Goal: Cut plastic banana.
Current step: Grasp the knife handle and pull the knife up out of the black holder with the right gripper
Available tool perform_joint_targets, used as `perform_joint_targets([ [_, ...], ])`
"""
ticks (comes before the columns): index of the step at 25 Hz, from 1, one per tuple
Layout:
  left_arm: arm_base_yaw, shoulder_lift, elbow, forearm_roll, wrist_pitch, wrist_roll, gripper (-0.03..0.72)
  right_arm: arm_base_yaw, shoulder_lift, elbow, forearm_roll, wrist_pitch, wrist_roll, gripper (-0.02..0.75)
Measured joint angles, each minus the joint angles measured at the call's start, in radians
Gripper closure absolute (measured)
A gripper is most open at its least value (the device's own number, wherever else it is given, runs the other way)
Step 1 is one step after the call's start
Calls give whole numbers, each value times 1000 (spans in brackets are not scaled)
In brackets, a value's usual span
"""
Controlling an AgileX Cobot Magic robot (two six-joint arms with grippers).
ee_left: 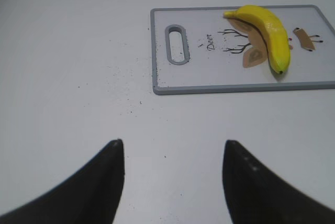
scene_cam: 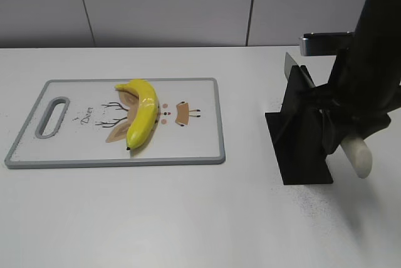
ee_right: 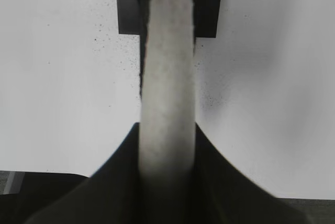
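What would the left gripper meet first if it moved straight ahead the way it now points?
Bare table first, it seems; the left gripper is open, and the cutting board with the banana lies ahead and rightward.

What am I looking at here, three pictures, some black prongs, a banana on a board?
It is a two-armed robot with cameras. One picture looks across the white table; the others sit on each arm's wrist. A yellow plastic banana lies whole on a grey-rimmed cutting board. The left end effector hangs open above bare table. The right end effector is closed on the pale handle of a knife, whose blade sits at a black knife stand.
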Motion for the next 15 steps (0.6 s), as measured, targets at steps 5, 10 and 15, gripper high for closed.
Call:
perform_joint_targets([
  [5,0,0,0,0,0,0,103,0,-78,0,2,8,-1,578],
  [10,0,0,0,0,0,0,103,0,-150,0,2,12,1,578],
  [15,0,0,0,1,0,0,104,0,-194,-35,2,49,1,578],
])
